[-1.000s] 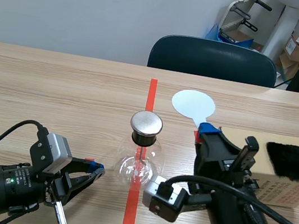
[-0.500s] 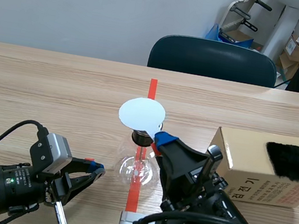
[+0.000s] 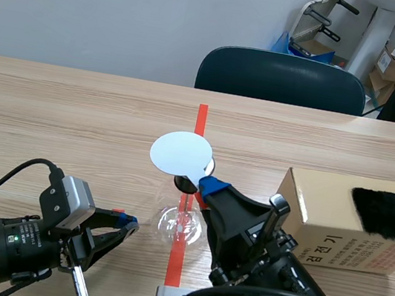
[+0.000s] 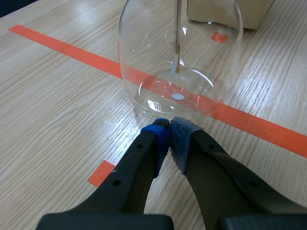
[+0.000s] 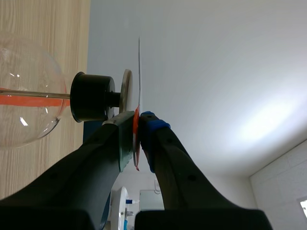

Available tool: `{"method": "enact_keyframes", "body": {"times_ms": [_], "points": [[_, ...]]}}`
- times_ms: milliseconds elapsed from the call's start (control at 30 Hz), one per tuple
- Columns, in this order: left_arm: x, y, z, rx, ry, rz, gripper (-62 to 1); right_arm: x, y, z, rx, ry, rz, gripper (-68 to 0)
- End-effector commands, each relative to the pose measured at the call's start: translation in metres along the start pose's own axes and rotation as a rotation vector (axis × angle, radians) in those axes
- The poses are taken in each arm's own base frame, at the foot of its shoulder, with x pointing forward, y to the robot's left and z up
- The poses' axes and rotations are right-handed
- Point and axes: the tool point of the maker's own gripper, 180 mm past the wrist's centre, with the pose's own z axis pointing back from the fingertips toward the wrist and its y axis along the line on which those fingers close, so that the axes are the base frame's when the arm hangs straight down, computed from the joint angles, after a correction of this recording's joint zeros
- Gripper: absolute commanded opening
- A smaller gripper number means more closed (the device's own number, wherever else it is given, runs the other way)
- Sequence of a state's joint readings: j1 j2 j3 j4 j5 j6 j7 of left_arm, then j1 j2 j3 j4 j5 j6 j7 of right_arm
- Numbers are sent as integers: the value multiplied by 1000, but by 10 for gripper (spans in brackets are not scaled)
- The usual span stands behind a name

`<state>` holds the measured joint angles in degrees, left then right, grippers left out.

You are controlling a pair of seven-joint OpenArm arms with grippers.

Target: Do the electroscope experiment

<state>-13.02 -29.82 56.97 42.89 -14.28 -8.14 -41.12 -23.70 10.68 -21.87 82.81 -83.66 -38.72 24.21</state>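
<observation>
Wooden table (image 3: 75, 114), glass flask (image 3: 181, 226) upright on the red line. Right gripper (image 3: 205, 185) clamped on white disc (image 3: 180, 153), held flat just over metal cap (image 5: 126, 91), likely to transfer charge. Left gripper (image 4: 169, 132) closed empty beside flask base, idle

Left arm (image 3: 13, 246) comes in low from the left, wrist level, cable looping off its back. Left claw (image 3: 128, 222) points toward the middle, fingers closed, pads (image 4: 181, 138) touching tip to tip with nothing between them. Right arm (image 3: 295, 287) comes in from lower right and reaches to the middle. Right claw (image 3: 206, 185) is raised, angled up and away from the robot, fingers pinched on the thin edge of a white disc (image 3: 180, 153).
</observation>
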Motion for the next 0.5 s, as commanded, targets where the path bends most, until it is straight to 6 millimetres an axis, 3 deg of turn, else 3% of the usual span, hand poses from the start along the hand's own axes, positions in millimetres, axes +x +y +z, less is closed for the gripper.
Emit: {"method": "enact_keyframes", "body": {"times_ms": [0,267,467], "points": [[12,0,-5,-2,-43,0,-567,-3,-8,-2,-25,-5,22,-658],[12,0,-5,-2,-43,0,-567,-9,-8,-2,-25,29,21,-658],[12,0,-5,-2,-43,0,-567,-35,-8,1,-27,172,19,-658]]}}
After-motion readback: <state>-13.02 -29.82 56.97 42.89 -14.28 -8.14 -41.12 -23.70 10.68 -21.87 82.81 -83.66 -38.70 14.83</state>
